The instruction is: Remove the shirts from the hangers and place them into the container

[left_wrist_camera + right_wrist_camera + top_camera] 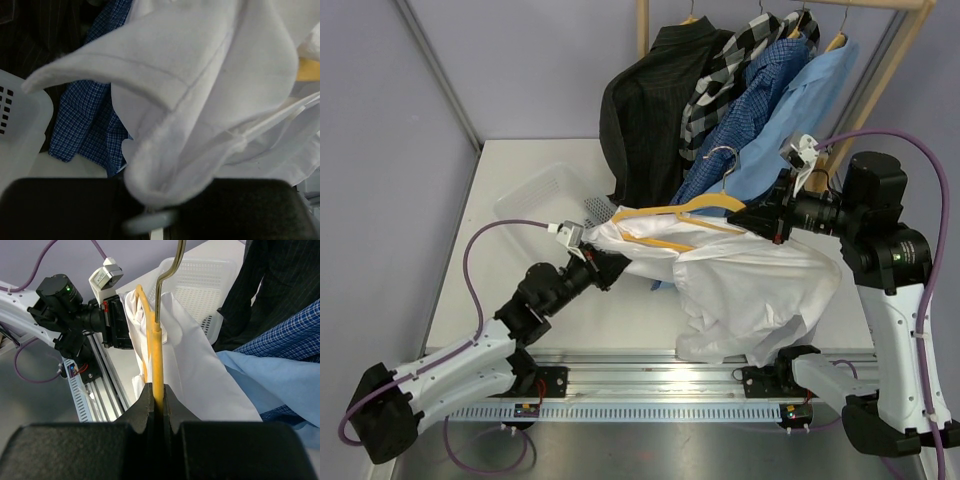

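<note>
Materials and shapes: the white shirt (pixel 750 290) is plain, soft woven cloth with stitched seams. It is bunched and draped in loose folds, partly on a thin yellow triangular hanger (pixel 680 212) that has a bent metal hook. The container (pixel 535 195) is a white plastic rectangular basket with a flared rim and perforated walls, and it stands on the pale desk (pixel 520 300).

Position of the task item: the white shirt hangs to the right of the container in the top view. Its upper edge is near the container's right rim and its bulk sags toward the desk, further from the container.

Left end effector (pixel 610 262): it is at the shirt's edge nearest the container. Its jaws are narrow and pinch a folded, seamed hem of the white shirt, with the cloth running down between the dark fingers (pixel 65 210).

Right end effector (pixel 760 222): it is on the far side of the white shirt from the container. Its jaws are clamped on the yellow bar of the hanger, with the hook rising just ahead of them.

Other garments: beyond the container and to its right, four shirts hang from the wooden rail (pixel 890 5). The black pinstriped shirt (pixel 645 110) is closest to the container. Next come the large-check shirt (pixel 725 70), the dark blue small-check shirt (pixel 740 120) and the light blue shirt (pixel 800 110).
</note>
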### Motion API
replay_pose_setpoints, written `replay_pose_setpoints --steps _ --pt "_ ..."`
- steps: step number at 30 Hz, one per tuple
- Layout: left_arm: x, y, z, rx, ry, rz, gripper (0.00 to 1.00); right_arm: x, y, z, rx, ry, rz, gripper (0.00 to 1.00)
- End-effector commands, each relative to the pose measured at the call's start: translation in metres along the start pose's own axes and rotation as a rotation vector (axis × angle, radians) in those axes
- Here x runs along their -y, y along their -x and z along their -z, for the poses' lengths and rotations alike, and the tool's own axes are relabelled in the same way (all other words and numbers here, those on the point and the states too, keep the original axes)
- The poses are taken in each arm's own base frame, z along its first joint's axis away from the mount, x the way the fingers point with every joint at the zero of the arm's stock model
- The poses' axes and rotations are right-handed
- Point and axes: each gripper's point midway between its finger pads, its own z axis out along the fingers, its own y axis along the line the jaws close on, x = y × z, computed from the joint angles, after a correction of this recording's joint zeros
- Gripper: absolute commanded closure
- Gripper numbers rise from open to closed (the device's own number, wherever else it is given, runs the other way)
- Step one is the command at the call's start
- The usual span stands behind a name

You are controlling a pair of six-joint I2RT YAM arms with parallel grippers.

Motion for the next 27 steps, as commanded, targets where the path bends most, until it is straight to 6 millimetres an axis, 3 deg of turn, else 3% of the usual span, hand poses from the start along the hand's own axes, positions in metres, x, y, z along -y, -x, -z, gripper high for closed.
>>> replay_pose_setpoints --steps 1,12,15,19,20,23,26,27 --pt "-0.055 -0.03 0.013 -0.058 0.254 0.086 1.0 0.022 0.047 0.018 0.113 -0.195 0.166 1.0" --pt "-0.062 -0.058 0.006 -0.167 0.288 0.136 1.0 0.005 0.061 0.022 0.144 -0.13 0.182 1.0" --pt "-0.067 -0.049 0.008 -0.112 0.318 0.161 1.0 0.005 0.064 0.026 0.143 -0.153 0.213 1.0" --pt "-0.057 -0.026 0.016 -0.003 0.258 0.169 0.96 0.016 0.053 0.029 0.089 -0.199 0.286 1.0" --pt "-0.043 -0.011 0.017 0.044 0.196 0.166 0.92 0.018 0.048 0.028 0.078 -0.206 0.285 1.0" --pt "-0.022 0.004 0.021 0.084 0.091 0.122 0.84 0.02 0.039 0.026 0.062 -0.192 0.287 1.0" --pt "-0.013 0.009 0.023 0.085 0.054 0.117 0.82 0.016 0.035 0.024 0.061 -0.162 0.286 1.0" --pt "-0.011 0.009 0.023 0.084 0.042 0.117 0.82 0.006 0.033 0.02 0.065 -0.093 0.289 1.0"
